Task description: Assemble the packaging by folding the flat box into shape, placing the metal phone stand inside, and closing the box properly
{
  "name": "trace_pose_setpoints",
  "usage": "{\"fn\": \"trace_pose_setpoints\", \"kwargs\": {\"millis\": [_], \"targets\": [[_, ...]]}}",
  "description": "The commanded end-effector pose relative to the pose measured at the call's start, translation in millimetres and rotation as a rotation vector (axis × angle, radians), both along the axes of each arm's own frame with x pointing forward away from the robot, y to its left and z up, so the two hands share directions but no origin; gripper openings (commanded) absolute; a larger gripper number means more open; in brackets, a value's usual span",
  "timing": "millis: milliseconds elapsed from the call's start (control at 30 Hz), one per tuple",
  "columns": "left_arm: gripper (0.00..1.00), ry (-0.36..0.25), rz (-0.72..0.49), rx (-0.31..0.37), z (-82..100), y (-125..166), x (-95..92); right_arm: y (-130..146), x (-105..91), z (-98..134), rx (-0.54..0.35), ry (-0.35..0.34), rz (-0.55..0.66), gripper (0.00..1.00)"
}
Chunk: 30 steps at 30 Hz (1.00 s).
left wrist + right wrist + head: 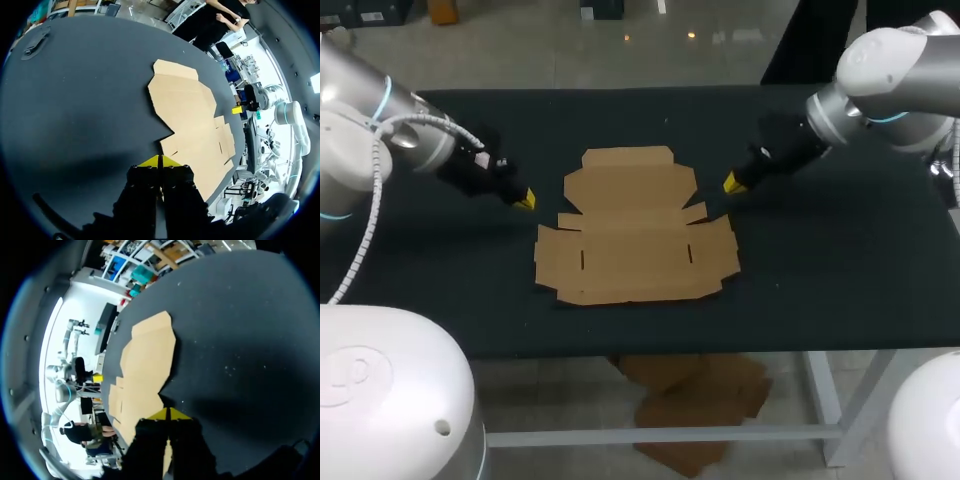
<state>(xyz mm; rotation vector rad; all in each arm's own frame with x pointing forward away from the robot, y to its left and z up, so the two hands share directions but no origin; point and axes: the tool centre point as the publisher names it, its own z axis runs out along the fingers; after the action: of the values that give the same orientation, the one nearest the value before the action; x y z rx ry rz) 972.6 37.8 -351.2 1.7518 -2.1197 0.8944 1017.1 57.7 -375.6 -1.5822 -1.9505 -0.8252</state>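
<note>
Folding not begun: flat box (pixel 635 235) lies unfolded between left gripper (pixel 524 200) and right gripper (pixel 730 184), both jaws pinched together and empty; side flaps likely need raising next.

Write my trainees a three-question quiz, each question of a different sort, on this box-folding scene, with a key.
1. True or false: the flat brown cardboard box blank is already folded into shape.
2. The left tool is: A) shut on the cardboard; B) shut, empty, beside the cardboard; C) wide open.
3. Which task item is to go inside the box?
Key: 1 false; 2 B; 3 the metal phone stand.
</note>
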Motion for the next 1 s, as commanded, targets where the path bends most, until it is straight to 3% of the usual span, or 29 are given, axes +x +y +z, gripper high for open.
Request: {"fn": "trace_pose_setpoints", "kwargs": {"millis": [33,167,567,1000], "targets": [[0.00,0.010,-0.005,-0.019,-6.6,4,-3.9,5,7.5,-8,0.012,0.014,0.010,0.00],[0.00,0.079,-0.009,-0.011,-12.4,5,3.5,8,7.3,-12,0.027,0.040,-0.018,0.00],[0.00,0.079,-0.009,-0.011,-12.4,5,3.5,8,7.3,-12,0.027,0.040,-0.018,0.00],[0.00,0.072,-0.033,-0.013,-18.3,-5,-0.5,12,-9.5,-21,0.034,0.005,-0.002,0.00]]}}
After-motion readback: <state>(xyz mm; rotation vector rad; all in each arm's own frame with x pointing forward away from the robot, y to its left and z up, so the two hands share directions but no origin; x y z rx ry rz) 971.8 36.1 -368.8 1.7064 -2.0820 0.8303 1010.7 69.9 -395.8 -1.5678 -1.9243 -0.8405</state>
